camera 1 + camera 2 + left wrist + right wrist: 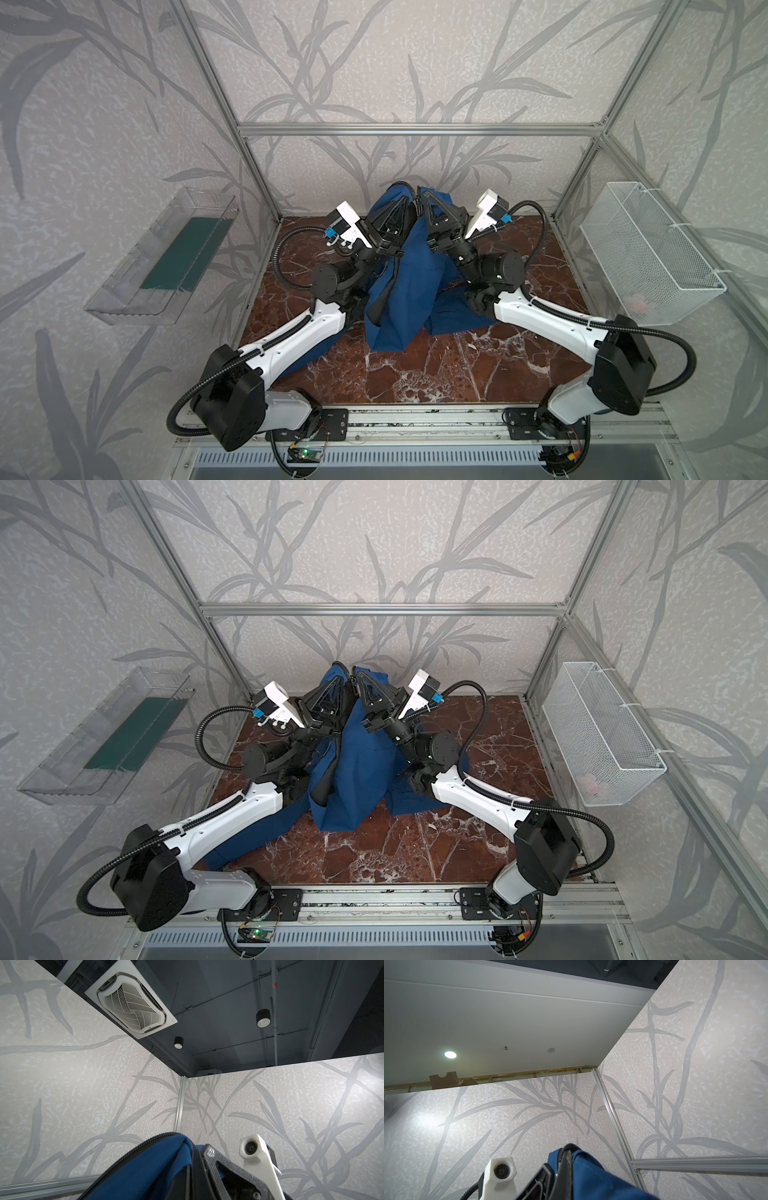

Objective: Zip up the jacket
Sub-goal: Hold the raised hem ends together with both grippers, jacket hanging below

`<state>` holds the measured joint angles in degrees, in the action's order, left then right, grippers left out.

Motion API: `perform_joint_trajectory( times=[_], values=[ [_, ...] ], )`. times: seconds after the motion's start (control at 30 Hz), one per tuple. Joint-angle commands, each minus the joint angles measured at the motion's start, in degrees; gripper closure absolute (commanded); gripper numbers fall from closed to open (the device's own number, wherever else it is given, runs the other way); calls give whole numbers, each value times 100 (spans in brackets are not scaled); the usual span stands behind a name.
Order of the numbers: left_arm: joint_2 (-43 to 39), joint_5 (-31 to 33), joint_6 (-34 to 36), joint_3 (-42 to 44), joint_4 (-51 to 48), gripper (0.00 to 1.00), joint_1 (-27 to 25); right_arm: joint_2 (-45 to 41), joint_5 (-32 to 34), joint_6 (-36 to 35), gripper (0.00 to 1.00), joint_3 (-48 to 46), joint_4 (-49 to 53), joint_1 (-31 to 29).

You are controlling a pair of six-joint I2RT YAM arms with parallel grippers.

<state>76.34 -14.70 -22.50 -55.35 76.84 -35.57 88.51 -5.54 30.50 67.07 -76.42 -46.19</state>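
Closest to us in both top views, the left arm [291, 336] reaches over the worktop's [415, 374] front left part, and a trailing fold of the jacket [407, 291] lies under it. Over the worktop's back middle the left gripper [409, 197] and right gripper [422, 197] meet almost tip to tip, jaws pressed together on the jacket's top edge. The cloth hangs as a peak with its lower folds resting on the worktop. If the arm bears on that fold, we judge that lifting higher could tug the cloth out of a pinch.

From the left wrist, a toothed zipper edge [141, 1142] arcs over blue cloth. We see no slider, so the two sides may sit misaligned.

From the right wrist, a black edge [566, 1155] runs up the blue cloth and the pinch itself is hidden. With the grippers this close, a small sideways move could knock them together.
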Motion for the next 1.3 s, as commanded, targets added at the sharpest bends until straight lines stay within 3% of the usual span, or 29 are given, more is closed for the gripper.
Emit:
perform_joint_trajectory(
  times=[0.0, 0.47, 1.03, 1.27],
  values=[
    [-69, -110, 114, -20, 436, 100, -32, -31, -45, 17, 100, 294, -410, -56],
    [-82, -125, 431, 42, 352, 100, -76, -97, 18, -17, 100, 274, -408, -65],
    [-501, 393, 2153, 223, -548, 100, -485, -307, 202, -229, 100, 70, -408, -100],
    [-523, 556, 2334, 236, -574, 100, -530, -369, 186, -281, 100, 44, -408, -100]
  ],
)
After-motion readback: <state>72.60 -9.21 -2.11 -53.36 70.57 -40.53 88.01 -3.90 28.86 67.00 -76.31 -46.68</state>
